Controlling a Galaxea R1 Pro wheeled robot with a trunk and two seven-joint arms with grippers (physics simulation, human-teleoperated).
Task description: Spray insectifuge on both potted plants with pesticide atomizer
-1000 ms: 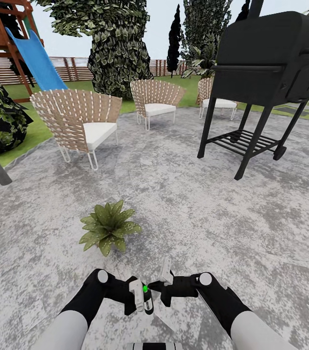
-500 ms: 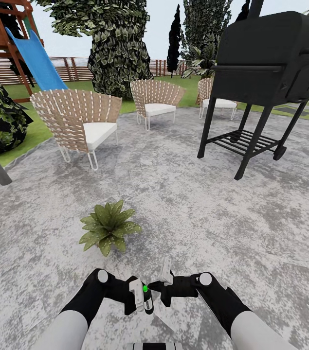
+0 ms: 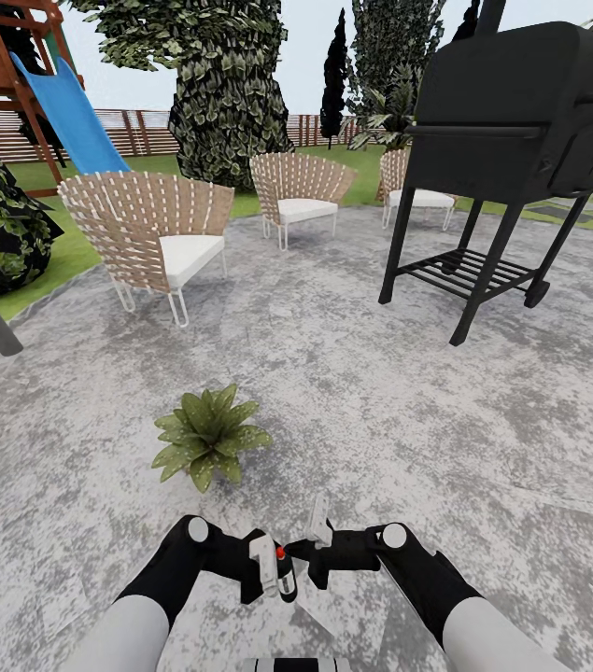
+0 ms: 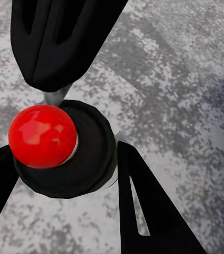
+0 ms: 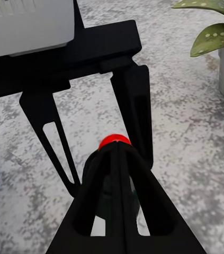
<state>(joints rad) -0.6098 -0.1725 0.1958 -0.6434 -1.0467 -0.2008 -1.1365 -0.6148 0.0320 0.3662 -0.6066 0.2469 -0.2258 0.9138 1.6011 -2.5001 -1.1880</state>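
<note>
Two black grippers meet low in the head view, over the grey mottled paving [image 3: 352,392] of the garden. Far beyond them and to their right stands a large black grill [image 3: 511,131] on thin legs; far beyond and to their left stand woven chairs [image 3: 147,233] with white cushions, with a blue slide [image 3: 70,112] farther behind. Much nearer, just ahead of the left gripper [image 3: 261,567] and a little to its left, one potted plant [image 3: 206,435] spreads its pointed green leaves on the paving; in the right wrist view its leaves and grey pot appear at the edge. The left gripper is clamped on the pesticide atomizer [image 3: 283,575], a slim dark bottle held upright between the black fingers [image 4: 154,211], and a small red ball [image 4: 42,135] sits on its top. The right gripper [image 3: 313,551] is just beside the bottle, on its right side, but I cannot tell if its fingers are apart or together.
</note>
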